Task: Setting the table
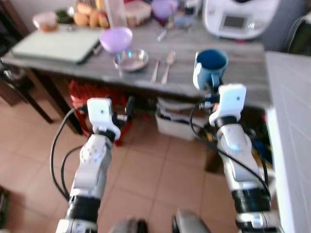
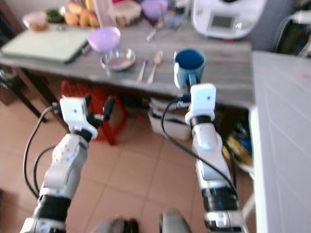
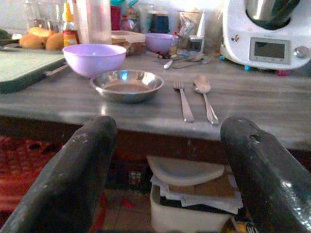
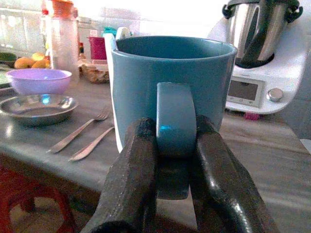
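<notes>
**Mug in hand, place setting waiting**

Head views: the right gripper (image 1: 210,88) holds the blue mug (image 1: 212,65) by its handle above the near edge of the grey table (image 1: 233,73), to the right of the fork (image 1: 155,70) and spoon (image 1: 168,65). The left gripper (image 1: 127,109) hovers in front of the table edge.

Left wrist view: its fingers (image 3: 77,170) stand wide apart and empty, facing the steel dish (image 3: 127,85) and purple bowl (image 3: 94,58).

Right wrist view: both fingers (image 4: 133,179) are clamped on the mug's handle (image 4: 176,136).

The mug-placing step seems underway; next calls for lowering it beside the spoon and releasing.

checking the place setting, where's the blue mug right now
The blue mug is on the robot's right, held by its handle in the right gripper above the table's front edge, right of the spoon.
</notes>
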`<state>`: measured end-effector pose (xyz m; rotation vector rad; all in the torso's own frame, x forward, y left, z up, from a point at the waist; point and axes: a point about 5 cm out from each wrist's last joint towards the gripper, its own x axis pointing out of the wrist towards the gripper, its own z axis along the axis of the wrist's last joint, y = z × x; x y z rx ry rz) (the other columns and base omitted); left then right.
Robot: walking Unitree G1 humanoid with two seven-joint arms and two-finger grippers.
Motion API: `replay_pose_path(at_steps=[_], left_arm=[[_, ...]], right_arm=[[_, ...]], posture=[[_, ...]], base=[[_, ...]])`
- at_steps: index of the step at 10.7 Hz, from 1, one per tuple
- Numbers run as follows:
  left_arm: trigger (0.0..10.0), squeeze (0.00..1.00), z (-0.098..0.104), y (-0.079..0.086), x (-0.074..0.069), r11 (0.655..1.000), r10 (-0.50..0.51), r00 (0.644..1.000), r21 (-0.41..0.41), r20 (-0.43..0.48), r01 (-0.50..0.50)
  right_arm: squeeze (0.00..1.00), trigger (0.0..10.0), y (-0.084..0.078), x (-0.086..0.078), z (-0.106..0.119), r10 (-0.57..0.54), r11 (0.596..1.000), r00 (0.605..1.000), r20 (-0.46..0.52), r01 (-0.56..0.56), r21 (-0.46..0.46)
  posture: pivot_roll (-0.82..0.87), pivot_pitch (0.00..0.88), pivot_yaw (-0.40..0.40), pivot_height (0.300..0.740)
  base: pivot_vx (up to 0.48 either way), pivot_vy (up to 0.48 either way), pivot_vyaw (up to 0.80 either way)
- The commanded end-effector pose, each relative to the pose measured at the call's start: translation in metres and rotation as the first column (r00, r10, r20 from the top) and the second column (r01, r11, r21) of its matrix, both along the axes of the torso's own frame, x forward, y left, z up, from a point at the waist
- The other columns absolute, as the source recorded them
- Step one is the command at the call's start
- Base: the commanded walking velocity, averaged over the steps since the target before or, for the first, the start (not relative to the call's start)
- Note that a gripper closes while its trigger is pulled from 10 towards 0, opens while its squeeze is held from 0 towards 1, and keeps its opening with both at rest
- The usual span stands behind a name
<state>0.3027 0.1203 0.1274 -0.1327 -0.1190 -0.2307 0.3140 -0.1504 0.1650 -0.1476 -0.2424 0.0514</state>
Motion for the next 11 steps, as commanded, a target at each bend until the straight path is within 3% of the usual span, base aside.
replay_pose_path(at_steps=[1, 3, 5, 10, 11], left_arm=[[10.0, 0.0, 0.003, -0.004, 0.0, 1.0, -0.017, 1.0, 0.006, 0.015, 0.017], [10.0, 0.0, 0.004, -0.004, 0.0, 1.0, -0.013, 1.0, -0.004, 0.015, 0.013], [10.0, 0.0, 0.004, -0.004, 0.0, 1.0, -0.011, 1.0, -0.006, 0.017, 0.011], [10.0, 0.0, 0.005, -0.003, -0.002, 1.0, -0.016, 1.0, -0.023, 0.026, 0.017], [10.0, 0.0, 0.004, -0.001, -0.004, 1.0, -0.014, 1.0, -0.023, 0.026, 0.015]], right_arm=[[0.0, 10.0, -0.005, 0.0, 0.007, -0.018, 1.0, 0.999, 0.03, 0.018, 0.011], [0.0, 10.0, -0.004, 0.0, 0.008, -0.012, 1.0, 0.999, 0.033, 0.011, 0.003], [0.0, 10.0, -0.002, 0.0, 0.01, -0.006, 1.0, 0.999, 0.05, 0.006, -0.003], [0.0, 10.0, -0.011, 0.004, 0.012, -0.096, 0.995, 0.993, 0.062, 0.098, -0.02], [0.0, 10.0, -0.013, 0.004, 0.013, -0.111, 0.993, 0.992, 0.063, 0.113, -0.021]], posture=[[-0.11, 0.085, 0.05, 0.74], [-0.11, 0.086, 0.051, 0.74], [-0.11, 0.088, 0.05, 0.74], [-0.1, 0.09, 0.046, 0.74], [-0.1, 0.092, 0.045, 0.74]], base=[[0.48, 0.0, 0.0], [0.48, 0.0, 0.0], [0.48, 0.0, 0.79], [0.48, 0.0, 0.0], [0.0, 0.0, 0.0]])
